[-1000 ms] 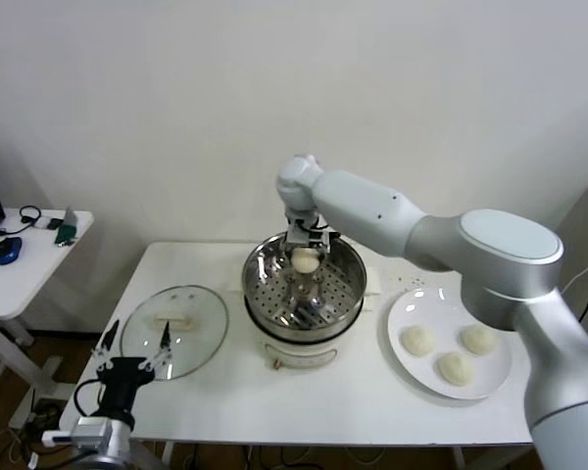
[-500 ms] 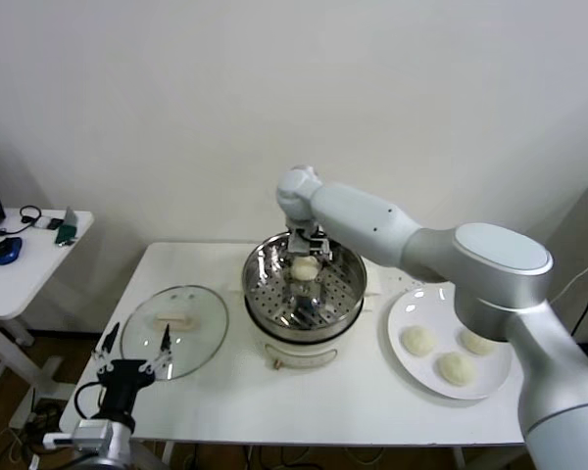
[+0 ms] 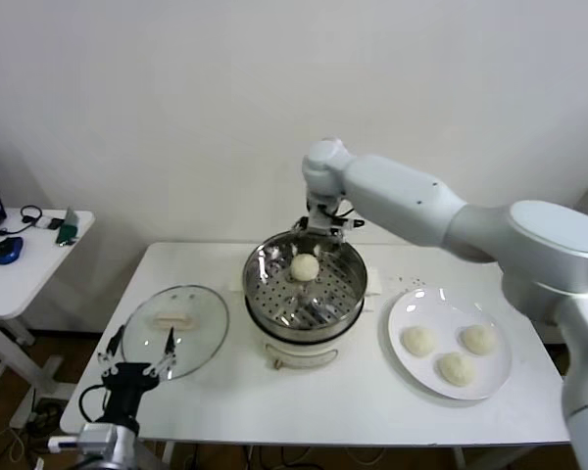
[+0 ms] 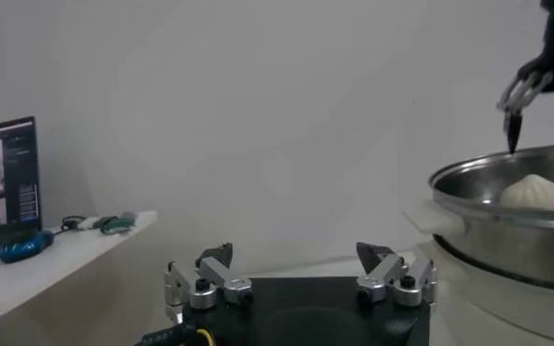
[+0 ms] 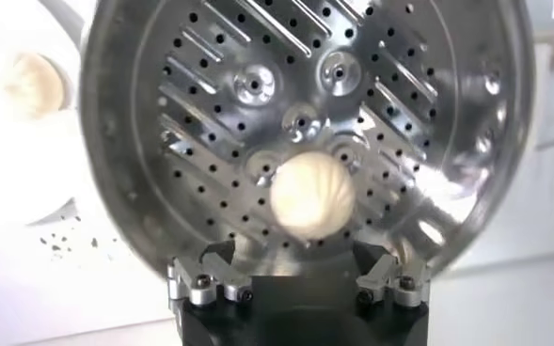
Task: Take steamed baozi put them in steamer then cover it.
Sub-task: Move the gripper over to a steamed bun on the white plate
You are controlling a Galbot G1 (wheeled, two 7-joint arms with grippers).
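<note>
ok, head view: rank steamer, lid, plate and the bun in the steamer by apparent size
1. Steamer, plate and lid: all look about equally wide, so I won't rank them; the steamer alone has height.
2. Bun in the steamer: clearly smallest, about the same as each bun on the plate.

Bright, even light; glare on the steamer (image 5: 164,141), whose edges look perhaps blurred.

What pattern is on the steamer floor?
Rows of round perforations across shiny steel steamer floor; clearest in the right wrist view.
</note>
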